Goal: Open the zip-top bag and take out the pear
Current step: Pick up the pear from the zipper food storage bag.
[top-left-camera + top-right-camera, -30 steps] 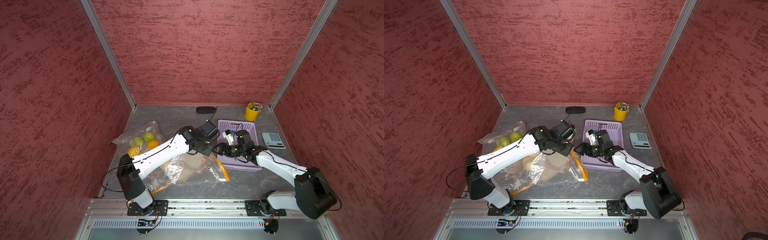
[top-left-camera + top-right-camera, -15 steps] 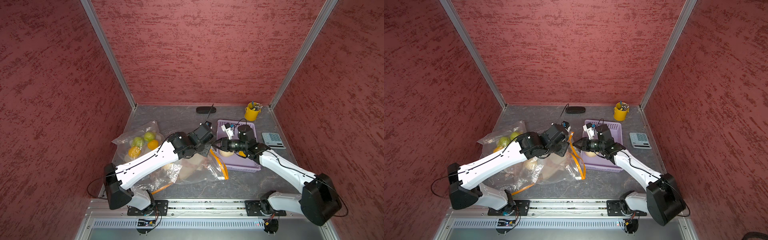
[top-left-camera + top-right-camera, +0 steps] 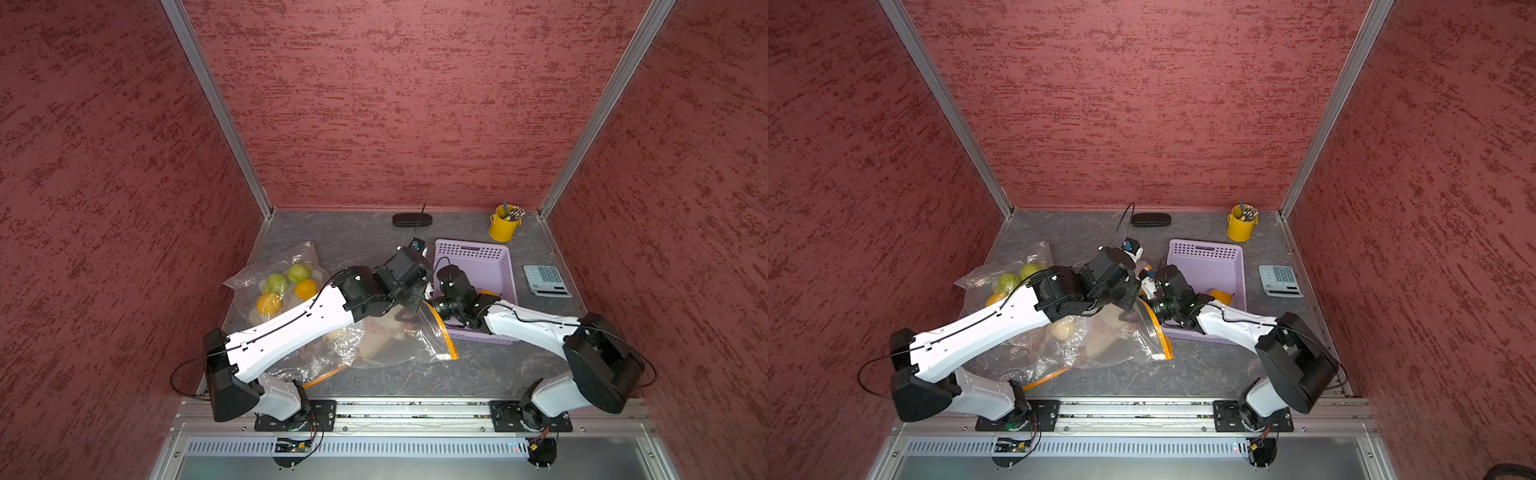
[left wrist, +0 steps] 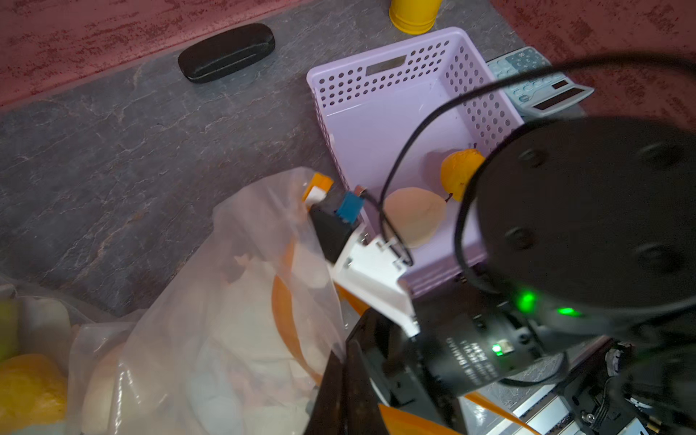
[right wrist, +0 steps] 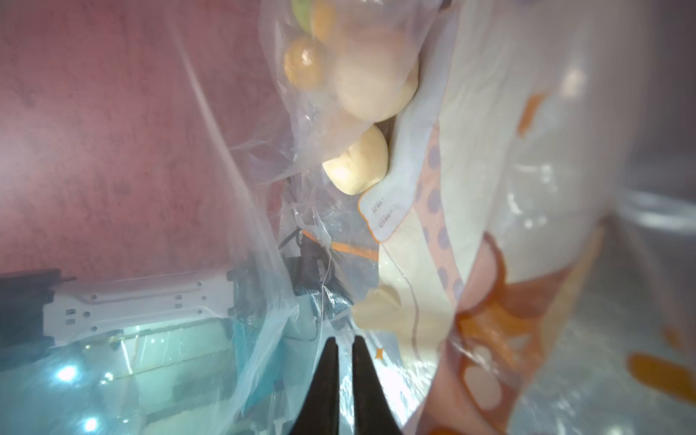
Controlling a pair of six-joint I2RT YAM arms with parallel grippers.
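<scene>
Mostly the mouth of the zip-top bag [image 3: 395, 349] is hidden; left pincer [image 4: 346, 361] clamps its rim, right pincer [image 5: 344, 344] closed to a slit amid blurred film, grip unclear.

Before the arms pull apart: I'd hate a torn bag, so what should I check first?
1. The left gripper shut on the zip-top bag near its mouth: ok.
2. The right gripper shut: ok; film pinched between its jaws: cannot tell.
3. The orange zip parted: cannot tell.
4. The pear spotted inside the bag: cannot tell; only pale shapes through film.
5. The purple basket close beside the bag, floor partly bare: ok.
</scene>
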